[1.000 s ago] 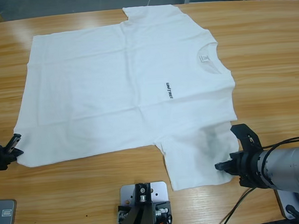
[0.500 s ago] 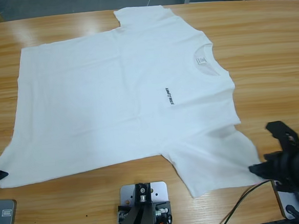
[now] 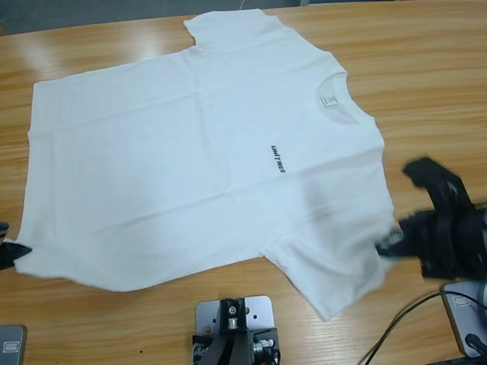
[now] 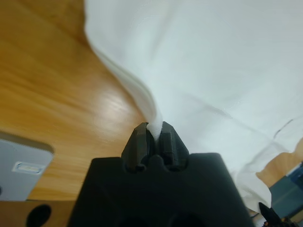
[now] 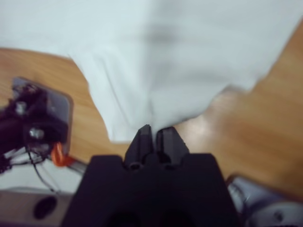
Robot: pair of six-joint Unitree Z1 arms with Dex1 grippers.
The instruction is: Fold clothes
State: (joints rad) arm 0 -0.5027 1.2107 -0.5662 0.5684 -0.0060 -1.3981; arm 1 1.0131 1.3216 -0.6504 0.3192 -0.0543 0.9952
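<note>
Left hand (image 4: 155, 134) pinches the white T-shirt's (image 3: 191, 144) hem; right hand (image 5: 154, 137) grips its sleeve above the desk (image 3: 437, 77).

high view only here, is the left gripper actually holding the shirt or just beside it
Observer: Holding. In the left wrist view the left gripper has its jaws shut on a ridge of the T-shirt.
Operator: and the right one
Observer: The right wrist view shows the right gripper closed, with the cloth's edge running into the jaw tips; it looks pinched.
Operator: anything under the cloth on the left
Observer: Bare table beside the lifted ridge.
</note>
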